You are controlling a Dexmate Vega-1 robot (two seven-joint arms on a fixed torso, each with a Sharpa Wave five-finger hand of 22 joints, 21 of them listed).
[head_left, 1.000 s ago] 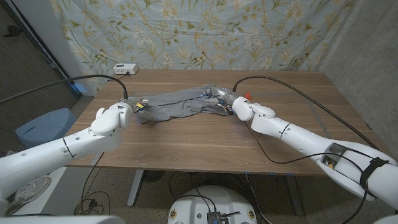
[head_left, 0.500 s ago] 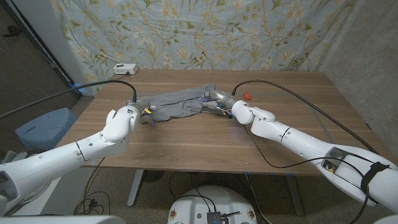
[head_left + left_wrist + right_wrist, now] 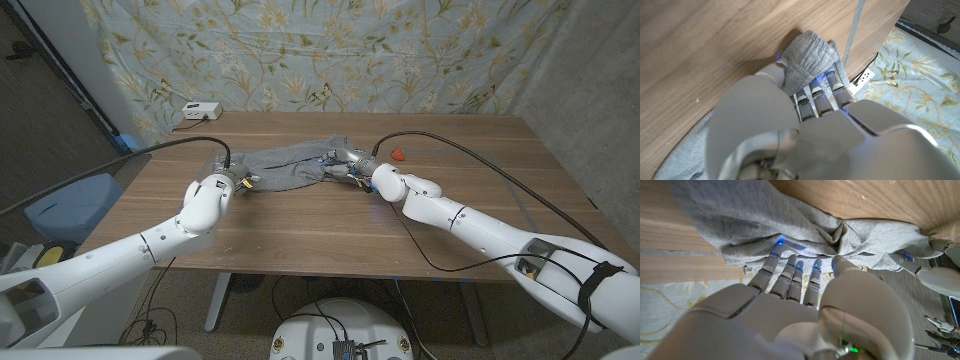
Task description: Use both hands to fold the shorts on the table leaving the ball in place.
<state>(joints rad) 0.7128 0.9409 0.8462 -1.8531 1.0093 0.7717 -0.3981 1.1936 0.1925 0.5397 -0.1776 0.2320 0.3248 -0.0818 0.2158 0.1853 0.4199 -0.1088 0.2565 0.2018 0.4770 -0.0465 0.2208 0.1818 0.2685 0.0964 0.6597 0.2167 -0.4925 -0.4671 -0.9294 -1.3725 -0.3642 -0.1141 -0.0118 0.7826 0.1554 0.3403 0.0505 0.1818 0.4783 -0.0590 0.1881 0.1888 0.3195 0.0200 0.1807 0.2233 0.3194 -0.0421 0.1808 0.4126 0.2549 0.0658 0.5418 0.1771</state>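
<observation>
Grey shorts (image 3: 285,166), left fingers (image 3: 812,97) gripping one end, right fingers (image 3: 790,275) touching the other

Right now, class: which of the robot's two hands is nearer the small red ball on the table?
The right hand, at the shorts' end nearest the red ball. The left hand grips the opposite end, with the shorts between it and the ball.

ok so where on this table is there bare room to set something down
Bare wood spans the table between the shorts and the near edge, and the far right beyond the red ball. The back middle is crowded: left hand grips the shorts and right hand touches them.
</observation>
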